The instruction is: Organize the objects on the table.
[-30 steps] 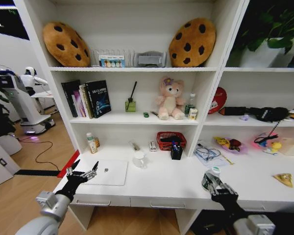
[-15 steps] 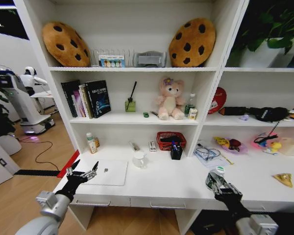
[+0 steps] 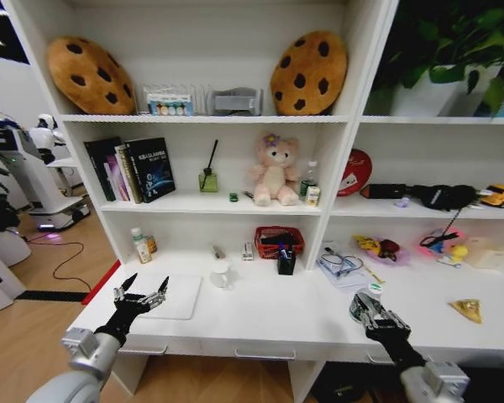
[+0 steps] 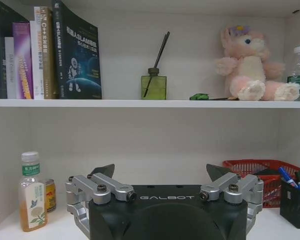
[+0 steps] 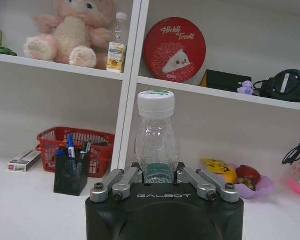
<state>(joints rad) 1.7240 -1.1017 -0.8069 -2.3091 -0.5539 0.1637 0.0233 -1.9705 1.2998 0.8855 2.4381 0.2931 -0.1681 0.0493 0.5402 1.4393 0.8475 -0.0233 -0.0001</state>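
My left gripper hangs open well above the left end of the thin silver laptop, which lies flat at the left of the white table. In the left wrist view the left gripper has its jaws spread wide with nothing between them. My right gripper is shut on a clear plastic bottle with a white cap, upright over the right part of the table. The right wrist view shows the bottle held at its base. A small green oblong item lies on the middle shelf beside the pink plush.
On the table's back stand a white mug, a red mesh basket, a black pen holder and a small bottle. Glasses and toys lie at the right. Shelving rises behind, with drawers under the front edge.
The whole head view has slid left, so the camera has turned to the right. Both arms keep their pose, and the bottle stays in the right gripper.
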